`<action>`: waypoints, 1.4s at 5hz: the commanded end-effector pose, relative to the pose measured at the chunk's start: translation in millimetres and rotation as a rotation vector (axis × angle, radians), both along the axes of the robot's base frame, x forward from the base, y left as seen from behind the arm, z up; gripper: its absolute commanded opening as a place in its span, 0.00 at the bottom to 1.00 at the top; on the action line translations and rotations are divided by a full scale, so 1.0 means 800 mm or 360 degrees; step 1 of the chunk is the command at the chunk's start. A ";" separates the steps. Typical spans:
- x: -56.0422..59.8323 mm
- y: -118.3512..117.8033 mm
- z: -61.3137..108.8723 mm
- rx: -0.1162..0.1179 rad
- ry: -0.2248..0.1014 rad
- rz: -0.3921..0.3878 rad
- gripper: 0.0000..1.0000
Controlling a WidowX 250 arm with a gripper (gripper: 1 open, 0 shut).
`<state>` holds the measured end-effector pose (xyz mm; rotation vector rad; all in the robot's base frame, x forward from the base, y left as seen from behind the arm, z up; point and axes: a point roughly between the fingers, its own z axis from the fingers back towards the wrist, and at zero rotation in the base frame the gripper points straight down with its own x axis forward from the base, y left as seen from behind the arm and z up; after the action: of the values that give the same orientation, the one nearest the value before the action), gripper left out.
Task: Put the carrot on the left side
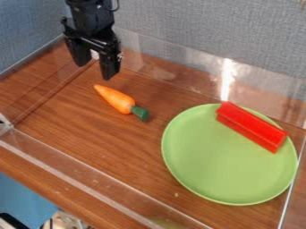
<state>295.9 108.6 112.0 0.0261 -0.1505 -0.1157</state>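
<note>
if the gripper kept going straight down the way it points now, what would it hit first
Probably the bare wooden tabletop behind the carrot, though depth is hard to judge here.

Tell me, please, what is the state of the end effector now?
End effector: open, holding nothing; the carrot lies apart from it on the tabletop.
</note>
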 end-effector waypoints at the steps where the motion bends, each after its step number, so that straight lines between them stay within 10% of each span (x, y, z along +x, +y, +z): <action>1: 0.011 0.019 0.003 -0.0002 -0.0083 -0.0032 1.00; 4: 0.021 -0.024 0.024 -0.0034 -0.0075 0.0005 1.00; 7: 0.003 0.013 0.003 -0.0085 -0.0054 0.0102 1.00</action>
<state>297.5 114.4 104.4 -0.0369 -0.1520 -0.0445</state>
